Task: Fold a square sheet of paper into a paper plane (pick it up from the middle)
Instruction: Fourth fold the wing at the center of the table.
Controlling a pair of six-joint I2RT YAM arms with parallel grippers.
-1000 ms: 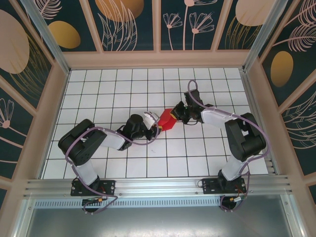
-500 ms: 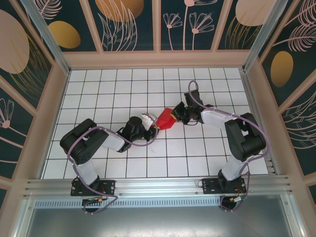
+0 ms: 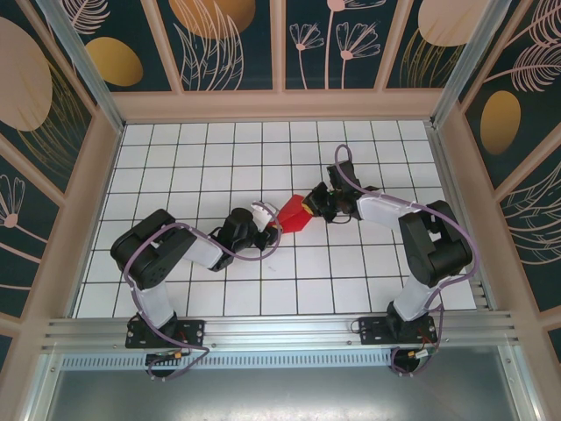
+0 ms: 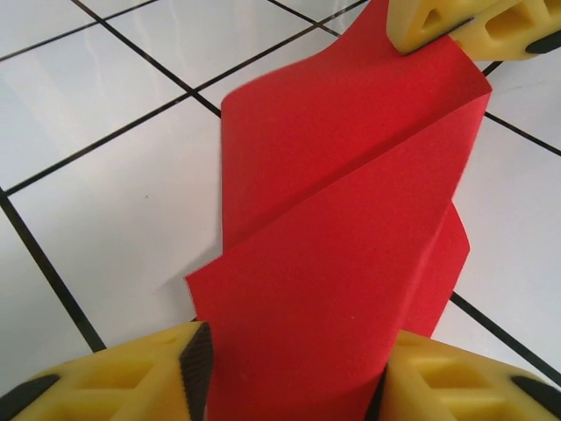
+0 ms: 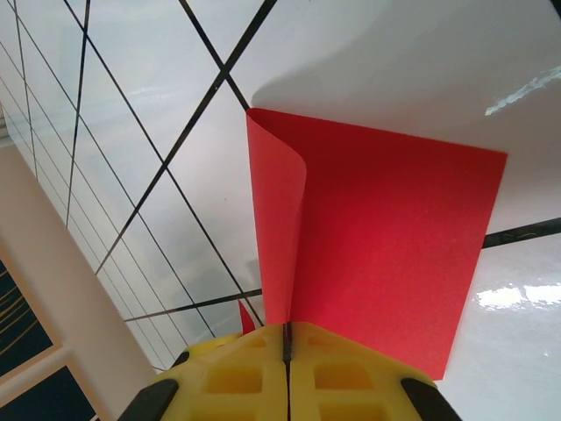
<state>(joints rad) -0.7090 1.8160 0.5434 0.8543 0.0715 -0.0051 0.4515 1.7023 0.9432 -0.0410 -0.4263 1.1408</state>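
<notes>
Start with the white tiled table (image 3: 175, 158): its glossy grid is your work surface, and the action sits just right of its centre. Your two black-and-white arms reach in from 6 o'clock and meet there. The left arm (image 3: 166, 250) bends low from 8 o'clock and the right arm (image 3: 429, 237) curls round from 3 o'clock, so the wrists face each other across the job.

Between them is the thin bright red sheet of paper (image 3: 294, 213), already folded into a creased wedge, with one layer curling up off the tile. Your right gripper (image 5: 287, 351) is clenched on the sheet at its 2 o'clock side, with the yellow pads pressed together and the paper caught in the seam. I judge that is your anchor, there to hold the wedge lifted and taut.

Your left gripper (image 4: 289, 386), at the sheet's 8 o'clock, stands released, its yellow fingers (image 4: 114, 377) spread and the paper running loose between them. That looks like a regrasp position, ready to pinch along the crease for the next fold. The dart shape is not yet formed.
</notes>
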